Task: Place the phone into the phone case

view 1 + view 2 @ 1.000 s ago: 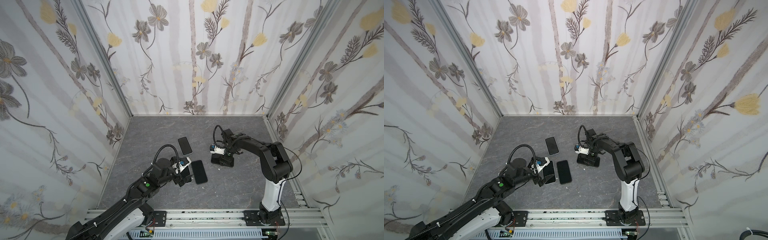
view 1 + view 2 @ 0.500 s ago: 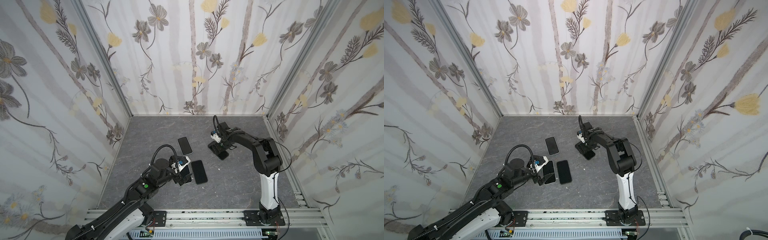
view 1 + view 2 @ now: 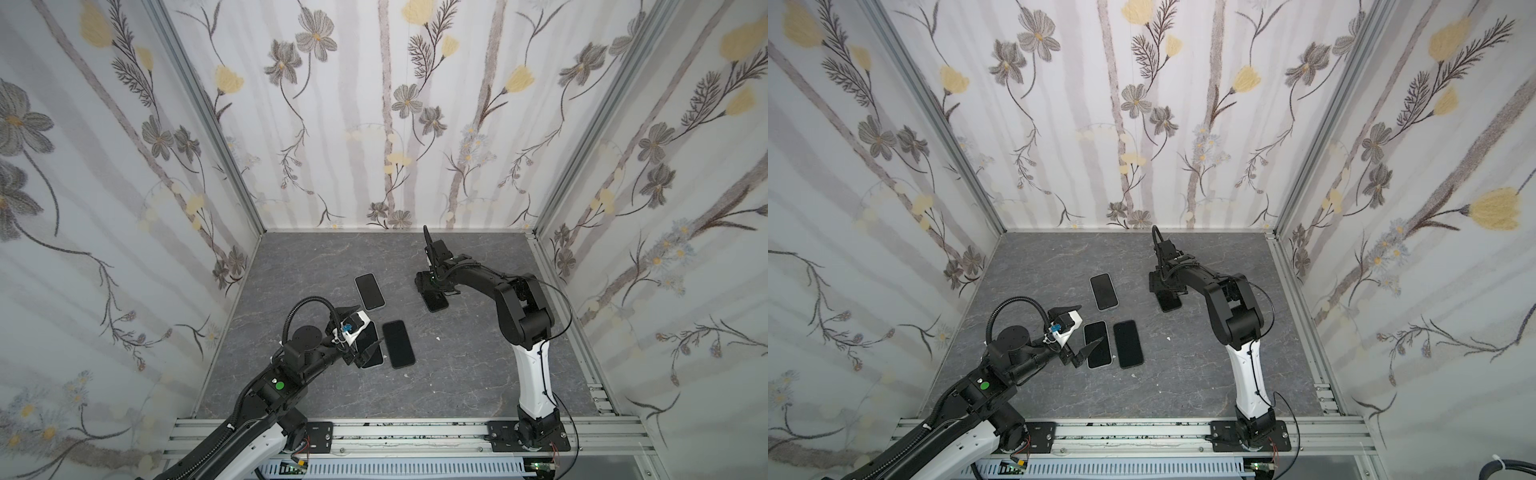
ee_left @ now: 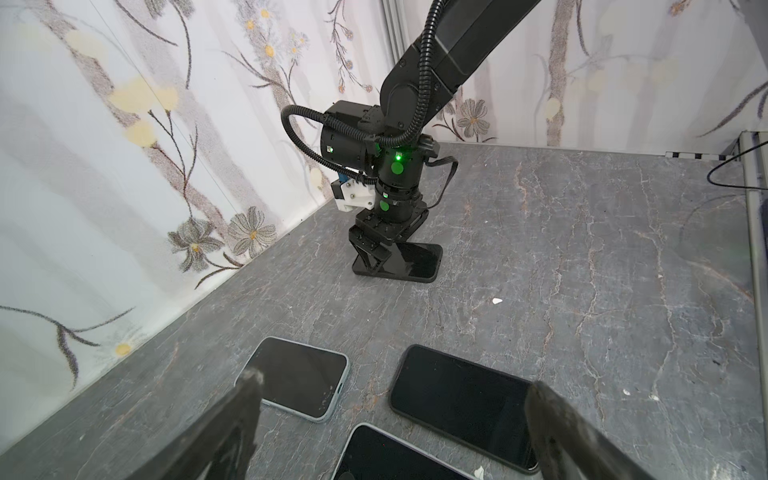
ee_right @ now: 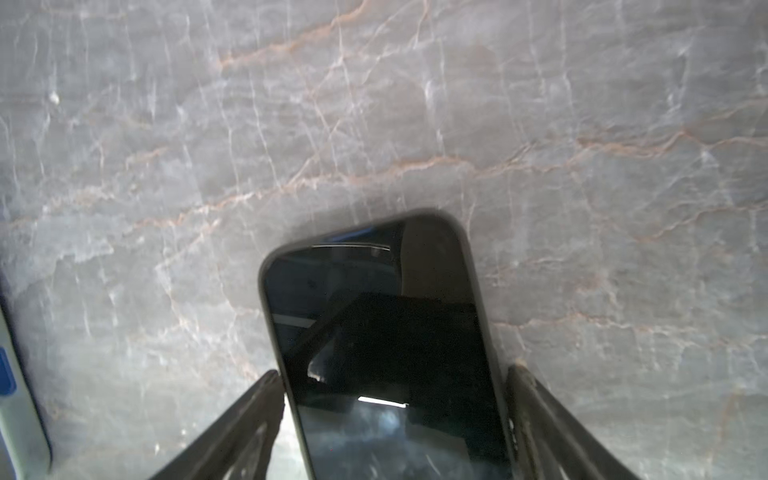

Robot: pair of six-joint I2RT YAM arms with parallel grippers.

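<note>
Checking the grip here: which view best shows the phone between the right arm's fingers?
The right wrist view: the phone is close up, screen-up on the table, fingers beside both long edges. The left wrist view shows it small, partly behind the right gripper. In both top views the gripper covers part of it.

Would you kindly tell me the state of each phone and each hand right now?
left hand: open, over the near light-rimmed phone, holding nothing.
right hand: fingers either side of the dark phone; grip unclear.
dark phone: flat on the table, screen up.
far light-rimmed phone: flat, screen up, untouched.
near light-rimmed phone: flat, screen up.
black phone: flat beside it, untouched.
</note>
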